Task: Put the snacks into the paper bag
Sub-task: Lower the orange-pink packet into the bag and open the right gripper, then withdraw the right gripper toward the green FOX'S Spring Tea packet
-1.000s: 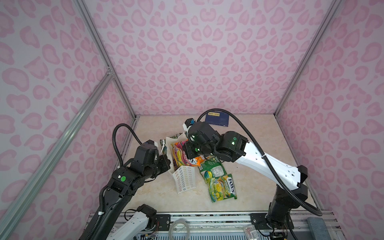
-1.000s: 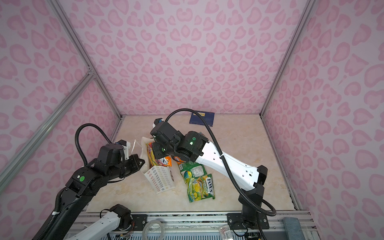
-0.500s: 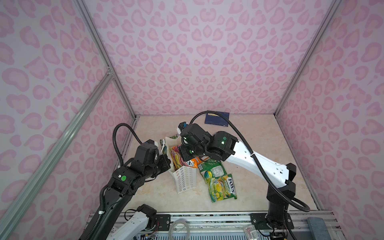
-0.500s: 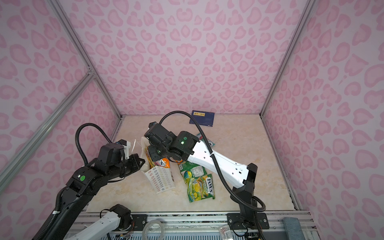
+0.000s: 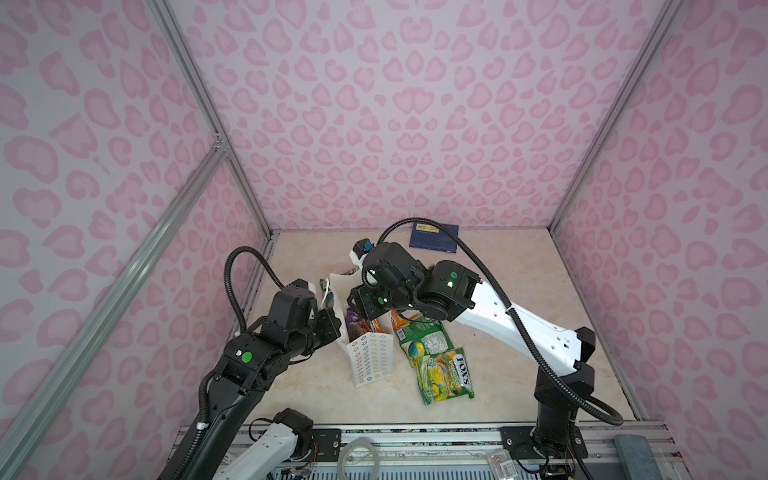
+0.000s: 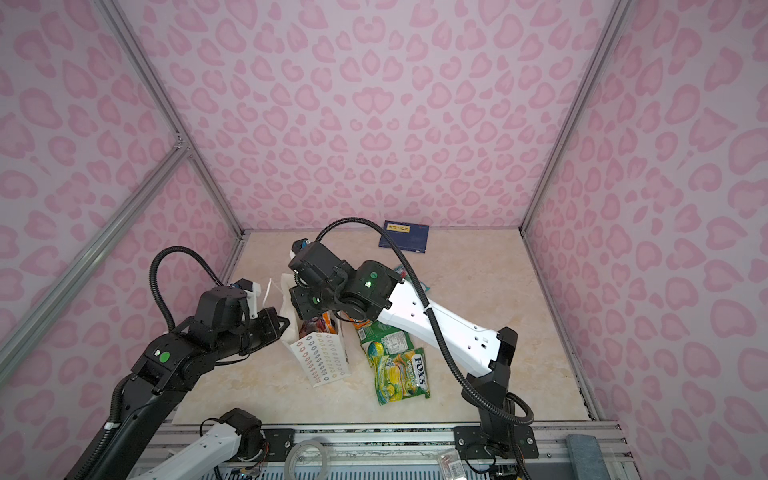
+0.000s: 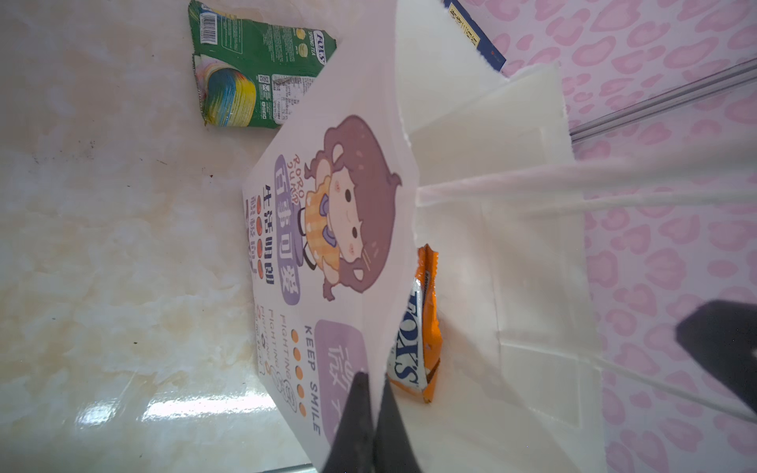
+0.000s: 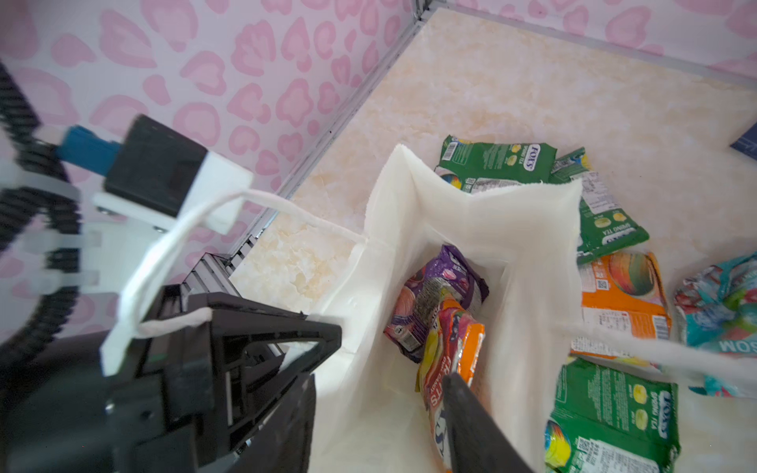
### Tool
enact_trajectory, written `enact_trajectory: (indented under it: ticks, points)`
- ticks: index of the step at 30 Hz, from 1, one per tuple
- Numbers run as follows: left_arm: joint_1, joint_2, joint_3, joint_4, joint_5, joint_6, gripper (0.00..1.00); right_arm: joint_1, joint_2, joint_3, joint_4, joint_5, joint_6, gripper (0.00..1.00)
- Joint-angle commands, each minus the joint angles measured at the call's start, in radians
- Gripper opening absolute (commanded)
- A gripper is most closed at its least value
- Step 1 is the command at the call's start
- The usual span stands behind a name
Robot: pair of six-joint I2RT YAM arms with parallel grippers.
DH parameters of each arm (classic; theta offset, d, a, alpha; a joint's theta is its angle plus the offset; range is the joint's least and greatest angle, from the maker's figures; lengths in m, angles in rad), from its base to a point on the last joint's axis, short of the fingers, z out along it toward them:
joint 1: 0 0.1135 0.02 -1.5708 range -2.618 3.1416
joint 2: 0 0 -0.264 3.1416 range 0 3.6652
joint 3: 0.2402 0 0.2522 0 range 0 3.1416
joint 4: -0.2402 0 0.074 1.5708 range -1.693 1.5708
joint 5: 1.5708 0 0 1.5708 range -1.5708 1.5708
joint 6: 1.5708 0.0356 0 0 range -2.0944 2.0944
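Left wrist view shows the left gripper (image 7: 373,385) with its two black fingers pressed together on the top rim of the paper bag (image 7: 327,254), pinching the wall that carries the cartoon figure. In both top views the left arm (image 5: 249,361) rises from the near left edge, bends at the elbow and reaches rightward, its wrist level against the bag's left side. The bag stands upright on the table (image 5: 519,266), left of the middle, with its mouth open. The right arm (image 5: 540,336) comes up from its base at the near right. Its white link slants leftward across the middle, and the wrist turns down over the bag's mouth. In the right wrist view the right gripper (image 8: 381,383) has its jaws spread. One finger (image 8: 471,422) reaches down inside the bag beside a fruit-print pouch (image 8: 450,348). The other is a dark blur close to the left gripper, and nothing is clamped between them. A purple pouch (image 8: 440,286) also stands inside the bag, behind the fruit-print one. A white cord handle (image 8: 184,229) lies draped over the left gripper's body. Outside the bag, on the table just beside its right side, lie an orange pouch (image 8: 622,303), a green pouch (image 5: 424,338), a yellow-green pouch (image 5: 446,374) marked FOX'S and a teal pouch (image 8: 725,311). A dark blue card (image 5: 434,240) lies at the far edge, well apart.
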Motion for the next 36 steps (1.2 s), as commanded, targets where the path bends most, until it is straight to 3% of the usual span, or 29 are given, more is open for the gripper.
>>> enact_trajectory:
  ticks: [1,10,14,18,23,29,36]
  points:
    - [0.001,0.001,0.002,0.029,-0.004,-0.004,0.05,0.0,-0.027,0.008,0.062,-0.037,-0.041,0.59]
    - [0.001,0.012,0.007,0.021,-0.014,0.007,0.05,-0.001,-0.184,-0.031,0.07,0.002,-0.102,0.77]
    - [0.002,0.017,0.012,0.022,-0.017,0.013,0.05,-0.012,-0.308,-0.141,0.084,0.073,-0.102,0.86]
    - [0.001,0.024,0.018,0.02,-0.015,0.017,0.05,-0.089,-0.474,-0.33,0.093,0.094,-0.049,0.91]
    - [0.001,0.034,0.02,0.017,-0.013,0.027,0.06,-0.274,-0.712,-0.644,0.127,-0.005,0.047,0.96]
    - [0.001,0.04,0.023,0.012,-0.013,0.033,0.06,-0.476,-0.879,-0.978,0.14,-0.165,0.089,0.97]
    - [0.002,0.034,0.03,0.007,-0.014,0.027,0.05,-0.573,-0.953,-1.269,0.216,-0.266,0.106,0.96]
